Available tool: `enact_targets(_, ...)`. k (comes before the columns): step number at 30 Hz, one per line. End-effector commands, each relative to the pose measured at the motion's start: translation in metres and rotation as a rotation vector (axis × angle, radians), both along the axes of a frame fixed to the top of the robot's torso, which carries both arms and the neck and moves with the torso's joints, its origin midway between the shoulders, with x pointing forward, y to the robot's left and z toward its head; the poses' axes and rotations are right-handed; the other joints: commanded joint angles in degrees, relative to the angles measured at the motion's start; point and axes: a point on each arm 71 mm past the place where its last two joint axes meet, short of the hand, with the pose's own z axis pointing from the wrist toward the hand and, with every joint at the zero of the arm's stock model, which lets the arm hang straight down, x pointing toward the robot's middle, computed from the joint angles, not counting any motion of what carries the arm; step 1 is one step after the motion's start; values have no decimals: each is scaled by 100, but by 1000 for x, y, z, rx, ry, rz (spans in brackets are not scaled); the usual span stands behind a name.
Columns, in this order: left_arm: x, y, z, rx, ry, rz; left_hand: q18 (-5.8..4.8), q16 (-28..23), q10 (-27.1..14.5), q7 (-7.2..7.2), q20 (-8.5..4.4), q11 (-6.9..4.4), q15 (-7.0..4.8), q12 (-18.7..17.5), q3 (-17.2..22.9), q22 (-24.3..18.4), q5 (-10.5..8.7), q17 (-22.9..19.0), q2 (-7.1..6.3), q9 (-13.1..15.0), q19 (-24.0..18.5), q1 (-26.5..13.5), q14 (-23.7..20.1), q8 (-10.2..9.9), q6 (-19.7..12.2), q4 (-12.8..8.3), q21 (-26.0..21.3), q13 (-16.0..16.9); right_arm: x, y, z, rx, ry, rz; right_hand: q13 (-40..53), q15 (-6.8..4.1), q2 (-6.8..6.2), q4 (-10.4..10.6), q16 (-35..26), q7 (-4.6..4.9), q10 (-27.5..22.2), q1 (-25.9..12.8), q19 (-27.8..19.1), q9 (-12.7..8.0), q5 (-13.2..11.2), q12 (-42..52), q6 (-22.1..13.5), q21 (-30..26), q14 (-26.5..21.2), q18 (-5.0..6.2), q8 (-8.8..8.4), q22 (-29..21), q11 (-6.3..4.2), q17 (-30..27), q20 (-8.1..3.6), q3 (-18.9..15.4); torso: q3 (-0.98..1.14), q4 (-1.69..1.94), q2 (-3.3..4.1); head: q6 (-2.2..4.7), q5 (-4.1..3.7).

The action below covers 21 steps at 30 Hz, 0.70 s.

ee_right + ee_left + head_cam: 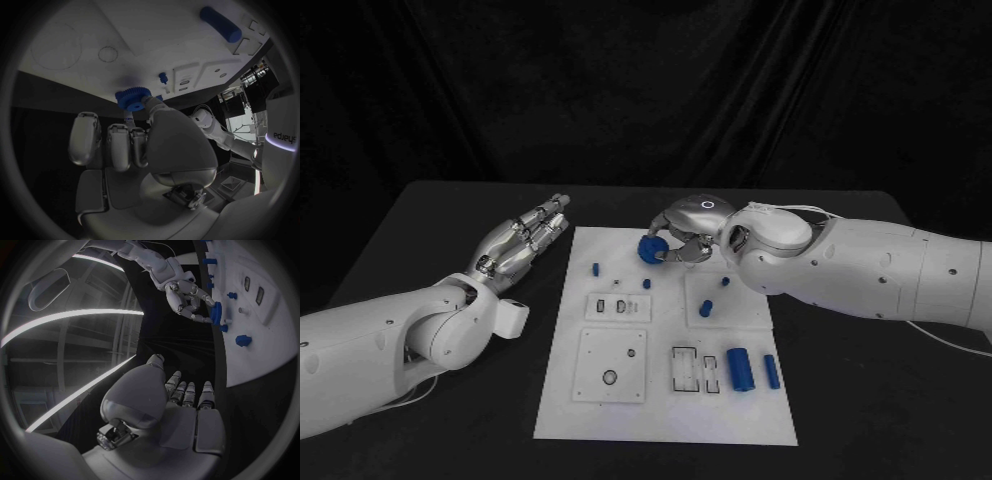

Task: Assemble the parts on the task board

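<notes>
My right hand [687, 235] hovers over the far edge of the white task board [668, 415] and pinches a blue gear [651, 250] between thumb and fingers. The right wrist view shows the gear [132, 98] at the fingertips of that hand [144, 145], just above the board [156, 40]. My left hand [524, 240] lies open beside the board's left edge, fingers stretched out and holding nothing. In the left wrist view, the left hand [181, 395] points toward the right hand [187, 297] and its gear [216, 314].
Two blue cylinders [738, 368] [770, 371] lie side by side at the board's near right. A small blue peg [596, 268] stands near the far left, and other small blue pieces [708, 307] [726, 281] sit at mid right. Black table surrounds the board.
</notes>
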Motion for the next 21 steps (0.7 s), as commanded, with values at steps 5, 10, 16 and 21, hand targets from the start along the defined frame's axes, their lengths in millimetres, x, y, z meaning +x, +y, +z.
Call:
enact_targets(5,0,-3,1,-12,-6,-18,90,-38,2,44,37,40,50,19,31,-6,25,-5,11,7,15,52,-2,35,5,-13,-33,5,4,8,-9,-46,38,-7,1495,-7,-24,23,-3,-88,596,31,17,2429,-28,14,130,-21,466,-63,1458,719,38,1060,32,33,0,31,6,-16,-39)
enact_targets(10,0,-4,1,-12,-4,-20,91,-38,3,47,45,43,54,20,37,-6,28,-5,11,7,15,58,-2,35,7,-18,-33,5,7,11,-11,-60,47,-14,1495,7,-30,29,-21,-65,596,20,2,2385,-66,14,122,-53,460,-57,1386,710,56,1044,45,44,3,25,8,-14,-49)
enact_targets(16,0,-5,1,-12,-2,-23,91,-38,3,47,45,43,54,20,37,-6,28,-5,11,7,15,58,-2,35,7,-18,-33,5,8,16,-13,-69,54,-16,1495,20,-40,31,-37,-45,596,7,-7,2327,-111,14,92,-78,455,-53,1281,707,71,1032,61,53,1,24,9,-13,-55)
enact_targets(21,0,-5,1,-12,-1,-24,91,-38,3,47,45,43,54,20,37,-6,28,-5,11,7,15,58,-2,35,7,-18,-33,5,8,18,-14,-73,57,-16,1495,40,-42,45,-50,-14,596,-30,-18,2212,-211,14,29,-115,450,-47,1064,707,96,1023,84,57,2,18,3,-14,-52)
